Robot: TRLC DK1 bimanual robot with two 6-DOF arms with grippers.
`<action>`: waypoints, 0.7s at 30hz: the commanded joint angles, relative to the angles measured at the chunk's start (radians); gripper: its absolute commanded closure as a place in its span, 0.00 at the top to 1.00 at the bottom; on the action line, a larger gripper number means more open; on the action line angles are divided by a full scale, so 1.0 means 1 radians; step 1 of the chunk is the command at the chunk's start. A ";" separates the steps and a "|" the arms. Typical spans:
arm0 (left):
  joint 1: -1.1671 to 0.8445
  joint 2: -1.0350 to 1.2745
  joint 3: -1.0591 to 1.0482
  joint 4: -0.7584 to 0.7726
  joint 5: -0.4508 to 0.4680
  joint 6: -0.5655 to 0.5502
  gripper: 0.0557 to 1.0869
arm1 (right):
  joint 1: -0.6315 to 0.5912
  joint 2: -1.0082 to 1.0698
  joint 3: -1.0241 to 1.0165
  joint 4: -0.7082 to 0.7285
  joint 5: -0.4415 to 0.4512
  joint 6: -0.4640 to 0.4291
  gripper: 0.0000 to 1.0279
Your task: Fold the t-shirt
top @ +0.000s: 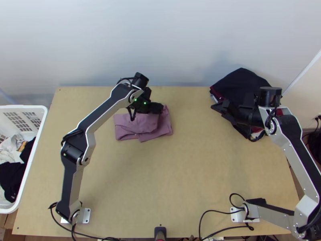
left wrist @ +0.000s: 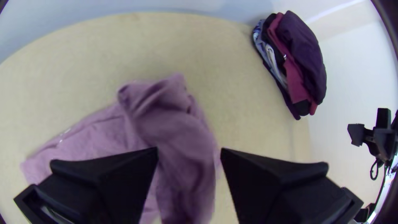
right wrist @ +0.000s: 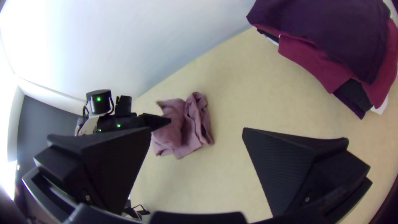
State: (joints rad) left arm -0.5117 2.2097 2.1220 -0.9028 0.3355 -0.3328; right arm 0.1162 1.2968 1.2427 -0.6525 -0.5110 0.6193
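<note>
The mauve t-shirt point(top: 138, 123) lies as a small, partly folded bundle at the back of the table, left of the middle. Over its back edge in the top view is my left gripper point(top: 155, 108). In the left wrist view a raised, rumpled ridge of the shirt point(left wrist: 178, 128) runs between the parted fingers of my left gripper point(left wrist: 189, 155). My right gripper point(top: 218, 109) hangs at the back right, away from the shirt. Seen from the right wrist, the shirt point(right wrist: 195, 130) lies far off, beyond the wide-spread fingers of my right gripper point(right wrist: 197, 132).
A stack of dark purple and maroon clothes point(top: 240, 82) sits at the back right corner, partly under the right arm. At the left edge stands a white basket point(top: 30, 164) with clothes inside. Bare tabletop point(top: 160, 180) stretches in front of the shirt.
</note>
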 commanded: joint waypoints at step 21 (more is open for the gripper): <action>0.107 -0.254 0.081 -0.074 -0.296 0.143 0.96 | 0.280 0.251 0.038 0.024 0.253 -0.158 0.97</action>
State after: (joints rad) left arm -0.4225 2.0693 2.1952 -0.9577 0.1104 -0.2390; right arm 0.3408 1.4837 1.2213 -0.6369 -0.3153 0.5167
